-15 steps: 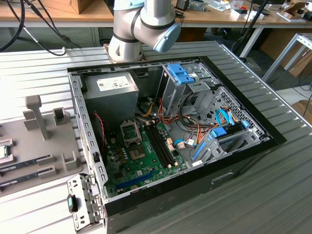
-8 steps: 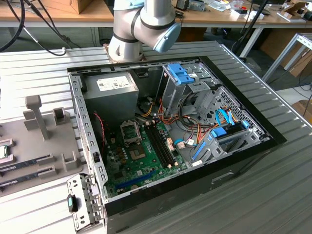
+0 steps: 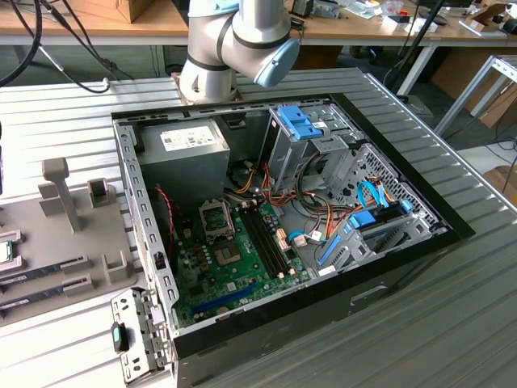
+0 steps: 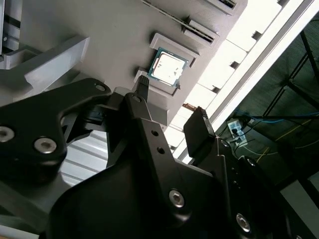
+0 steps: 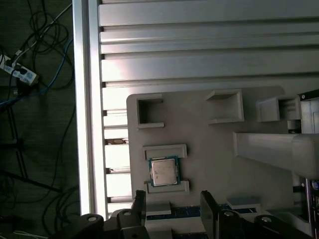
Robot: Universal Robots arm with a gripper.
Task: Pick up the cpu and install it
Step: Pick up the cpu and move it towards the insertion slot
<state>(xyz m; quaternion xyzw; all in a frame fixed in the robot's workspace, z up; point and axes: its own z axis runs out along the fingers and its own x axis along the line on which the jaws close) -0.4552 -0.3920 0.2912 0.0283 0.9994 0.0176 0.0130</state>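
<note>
The cpu (image 5: 163, 172) is a small square chip with a silvery top and a thin green rim. It lies flat between two low brackets on a grey fixture plate (image 5: 209, 159), and it also appears in the second wrist view (image 4: 169, 68). My gripper (image 5: 173, 205) hovers over the plate beside the chip, apart from it, open with nothing between its black fingers (image 4: 199, 130). In the exterior view the cpu (image 3: 4, 252) sits at the far left edge, and the motherboard socket (image 3: 228, 256) lies in the open computer case with its bracket raised.
The open computer case (image 3: 388, 275) holds a grey power supply (image 3: 182, 158), drive cages and cables. Memory strips (image 3: 44, 271) and upright grey holders (image 3: 60, 190) stand on the fixture plate. The slatted metal table ends at an edge (image 5: 82, 109) near the plate.
</note>
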